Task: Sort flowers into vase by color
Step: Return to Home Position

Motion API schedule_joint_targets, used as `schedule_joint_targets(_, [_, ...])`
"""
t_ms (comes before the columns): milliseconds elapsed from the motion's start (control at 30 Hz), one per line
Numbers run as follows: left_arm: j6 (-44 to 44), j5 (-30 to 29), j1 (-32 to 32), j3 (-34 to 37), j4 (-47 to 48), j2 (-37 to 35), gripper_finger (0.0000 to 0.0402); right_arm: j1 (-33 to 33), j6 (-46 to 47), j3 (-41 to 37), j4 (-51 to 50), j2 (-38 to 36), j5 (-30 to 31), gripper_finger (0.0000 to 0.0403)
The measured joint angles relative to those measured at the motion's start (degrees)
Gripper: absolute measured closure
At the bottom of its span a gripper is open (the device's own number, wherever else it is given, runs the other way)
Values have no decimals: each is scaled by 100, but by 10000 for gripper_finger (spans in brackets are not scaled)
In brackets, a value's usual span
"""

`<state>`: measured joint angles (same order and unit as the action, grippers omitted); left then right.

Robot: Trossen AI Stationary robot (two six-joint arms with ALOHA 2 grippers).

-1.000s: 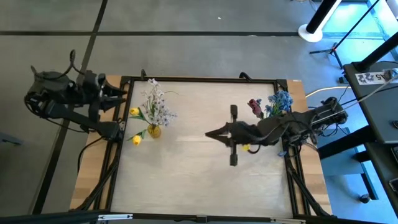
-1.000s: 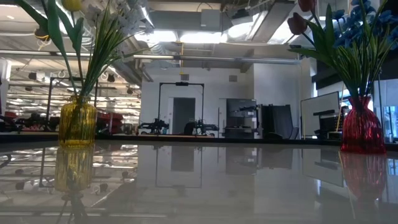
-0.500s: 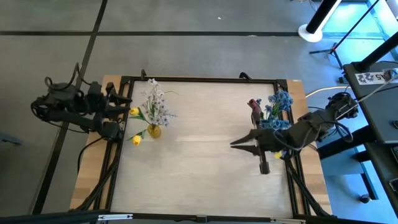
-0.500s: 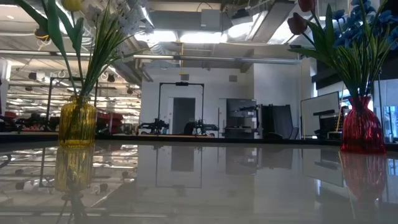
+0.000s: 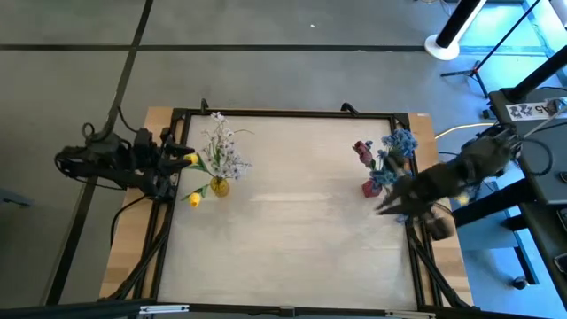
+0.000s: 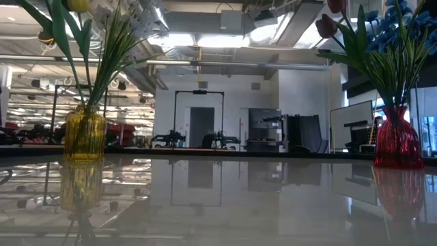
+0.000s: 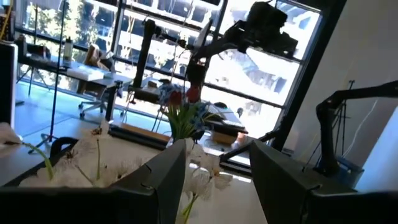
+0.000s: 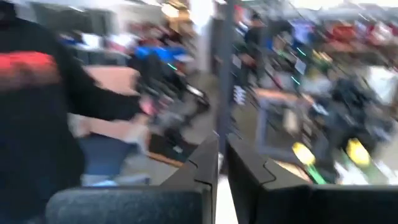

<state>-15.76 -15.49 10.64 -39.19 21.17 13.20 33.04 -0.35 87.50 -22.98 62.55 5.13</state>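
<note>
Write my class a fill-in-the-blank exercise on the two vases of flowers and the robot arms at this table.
1. The vase holding the white sprigs is coloured ____.
2. The blue flowers share the red vase with a dark red ____.
3. Seen from above, the red vase stands nearest the ____ arm.
4. The left gripper has its jaws ____.

Missing words: yellow; tulip; right; open.
</note>
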Motion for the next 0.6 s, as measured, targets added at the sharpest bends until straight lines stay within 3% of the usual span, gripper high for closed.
schedule_joint_targets(133, [-4,112,1,297,-157,-211,228,0,-389,-469,271,-542,-577,370])
schedule_joint_targets(433, [547,949,-1,812,-1275,-484,228,0,-126,-2454,1750,-1920,-566,370])
schedule_joint_targets(600, [607,1828,-1,1192,-2831,-761,228,0,-44,-3654,2827,-2533,-641,370])
